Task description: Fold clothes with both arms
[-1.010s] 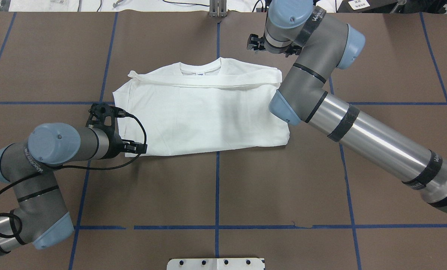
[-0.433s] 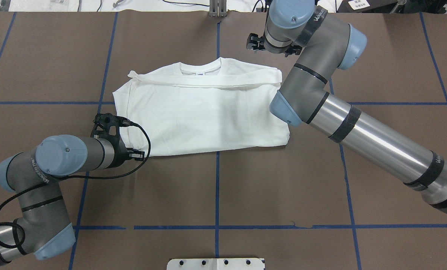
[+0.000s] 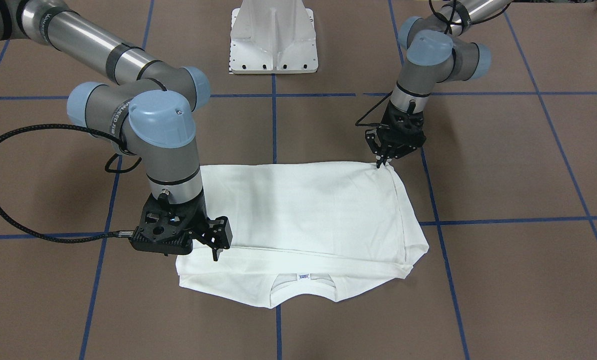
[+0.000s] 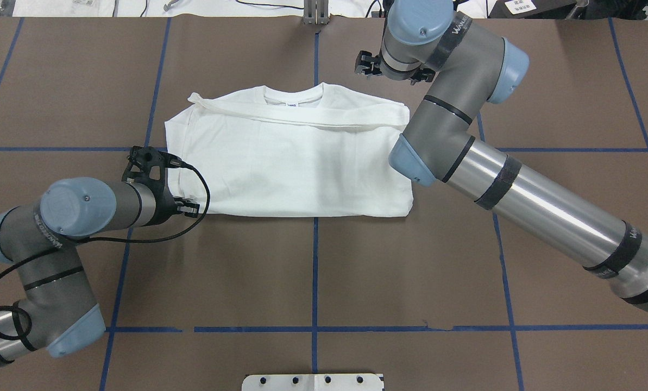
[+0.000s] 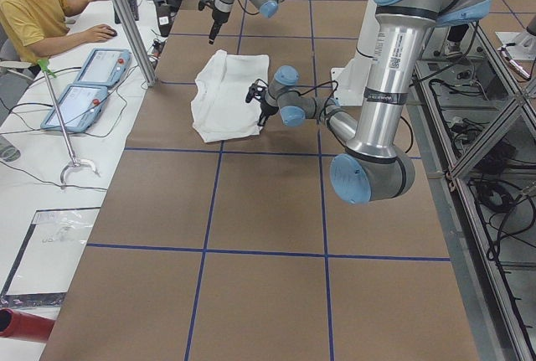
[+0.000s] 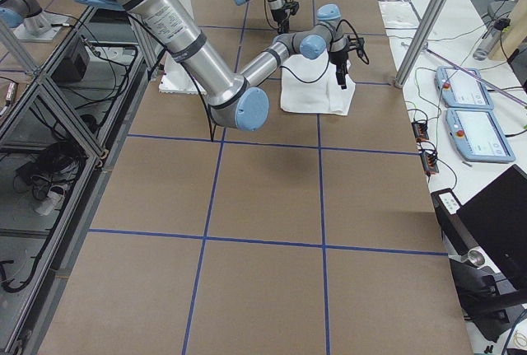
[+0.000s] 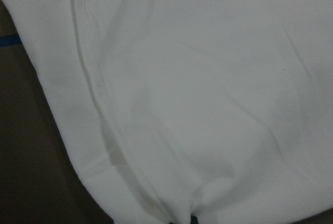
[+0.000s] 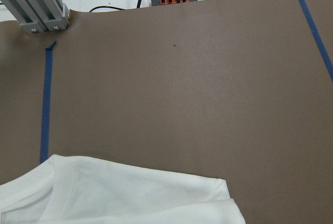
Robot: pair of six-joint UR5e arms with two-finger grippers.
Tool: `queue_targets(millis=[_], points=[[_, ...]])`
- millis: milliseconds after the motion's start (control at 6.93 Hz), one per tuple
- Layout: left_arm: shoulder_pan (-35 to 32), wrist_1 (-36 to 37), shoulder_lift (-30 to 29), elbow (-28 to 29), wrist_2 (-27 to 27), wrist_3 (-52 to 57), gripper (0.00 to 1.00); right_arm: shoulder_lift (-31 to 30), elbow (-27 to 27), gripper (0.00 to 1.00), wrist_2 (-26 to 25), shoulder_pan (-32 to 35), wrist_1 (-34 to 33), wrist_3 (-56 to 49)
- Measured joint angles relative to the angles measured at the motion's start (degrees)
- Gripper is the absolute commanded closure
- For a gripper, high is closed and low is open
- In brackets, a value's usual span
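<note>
Since the limp, light T-shirt [image 4: 296, 163] handles best by its corners, the left gripper [image 4: 192, 207] pinches its overhead 8 o'clock hem; the right gripper [image 3: 215, 251] is open.

The shirt [image 4: 302, 163] was soft matt white cloth, ribbed at the 12 o'clock collar [image 4: 294, 98]. The tabletop [image 4: 410, 271] looked like dull brown paper, its tape lines [image 4: 314, 271] smooth blue. On the left arm [image 4: 85, 206] and right arm [image 4: 546, 206]: shiny metal tubes, matt grey shells, smooth blue plastic caps. The left tool [image 3: 382, 161] and right tool [image 3: 214, 252] were matt black plastic.
</note>
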Motion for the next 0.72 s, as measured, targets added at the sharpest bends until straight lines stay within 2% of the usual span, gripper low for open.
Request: queue_targets(millis=[289, 721], points=[[-8.7, -0.1, -3.6, 7.3, 0.1, 9.3, 1.0, 0.0, 0.8, 0.0, -0.2, -1.0, 0.0, 0.3], [-16.7, -1.7, -18.9, 27.9, 1.4, 14.7, 1.0, 0.1, 1.2, 0.0, -0.7, -2.9, 0.1, 2.9]])
